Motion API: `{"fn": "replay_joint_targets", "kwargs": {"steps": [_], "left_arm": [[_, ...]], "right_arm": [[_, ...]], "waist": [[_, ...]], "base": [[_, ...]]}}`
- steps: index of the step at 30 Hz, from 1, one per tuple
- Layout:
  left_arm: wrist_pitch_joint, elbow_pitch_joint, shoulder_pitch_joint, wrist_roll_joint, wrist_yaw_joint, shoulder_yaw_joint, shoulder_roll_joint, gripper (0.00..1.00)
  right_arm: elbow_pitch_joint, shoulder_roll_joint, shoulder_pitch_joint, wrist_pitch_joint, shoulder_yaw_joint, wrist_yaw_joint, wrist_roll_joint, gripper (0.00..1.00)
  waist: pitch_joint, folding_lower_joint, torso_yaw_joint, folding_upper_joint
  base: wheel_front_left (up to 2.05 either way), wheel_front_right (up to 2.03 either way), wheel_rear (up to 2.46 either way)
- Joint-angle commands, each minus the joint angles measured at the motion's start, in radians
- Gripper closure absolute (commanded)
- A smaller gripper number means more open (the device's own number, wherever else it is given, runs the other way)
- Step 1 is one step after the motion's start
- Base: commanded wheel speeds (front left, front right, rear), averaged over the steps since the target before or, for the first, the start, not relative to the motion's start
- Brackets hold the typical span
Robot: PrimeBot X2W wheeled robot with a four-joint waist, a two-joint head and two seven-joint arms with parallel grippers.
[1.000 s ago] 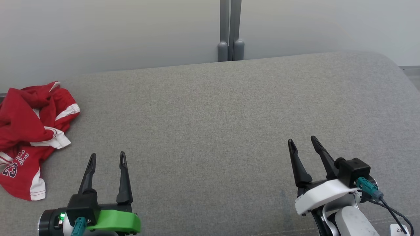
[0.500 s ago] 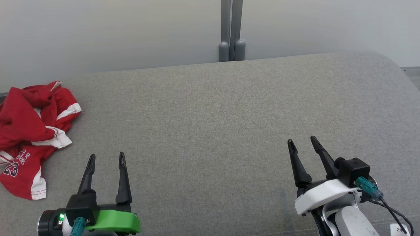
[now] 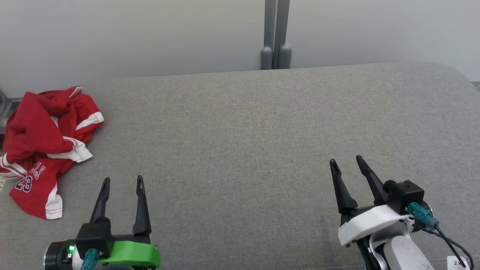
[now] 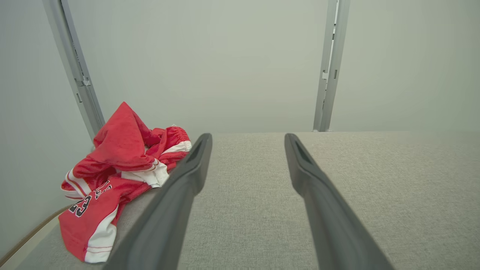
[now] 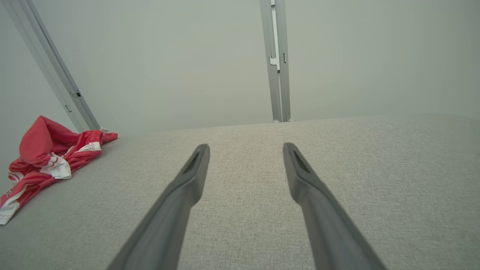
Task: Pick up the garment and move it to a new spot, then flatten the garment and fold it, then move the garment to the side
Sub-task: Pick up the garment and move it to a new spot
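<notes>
A crumpled red garment with white trim and a dark "23" lies bunched at the far left of the grey padded surface. My left gripper stands open near the front edge, to the right of the garment and apart from it, nothing between its fingers. At the lower right my right gripper is open too, far from the cloth. The left wrist view shows the garment left of my open fingers. In the right wrist view the garment lies at the far left.
A pale wall runs behind the surface, with a grey vertical post at the back centre. Another grey rail stands by the garment at the left. The surface's left edge is close beside the garment.
In the head view the surface and garment have shifted a little to the right, so the camera has turned left. The grippers keep their places in the view.
</notes>
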Motion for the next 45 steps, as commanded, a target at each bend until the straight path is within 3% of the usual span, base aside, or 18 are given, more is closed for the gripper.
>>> {"fn": "replay_joint_targets", "kwargs": {"steps": [1,29,45], "left_arm": [[-0.001,0.004,0.001,0.003,0.0,0.002,0.002,0.0],[-0.001,0.034,0.021,0.0,0.009,0.019,0.009,0.0],[-0.001,0.029,0.042,-0.002,0.045,0.042,0.018,0.0]], "right_arm": [[-0.002,-0.004,0.006,0.001,-0.002,0.0,-0.003,0.0],[0.003,-0.004,0.036,-0.001,0.024,0.0,0.01,0.0],[0.012,-0.004,0.04,-0.007,0.052,0.0,0.012,0.0]], "waist": [[0.002,0.0,0.016,0.0],[-0.03,0.0,0.316,0.0],[-0.048,0.0,0.425,0.0]], "base": [[0.0,0.0,0.0],[0.0,0.0,0.0],[0.0,0.0,0.0]]}}
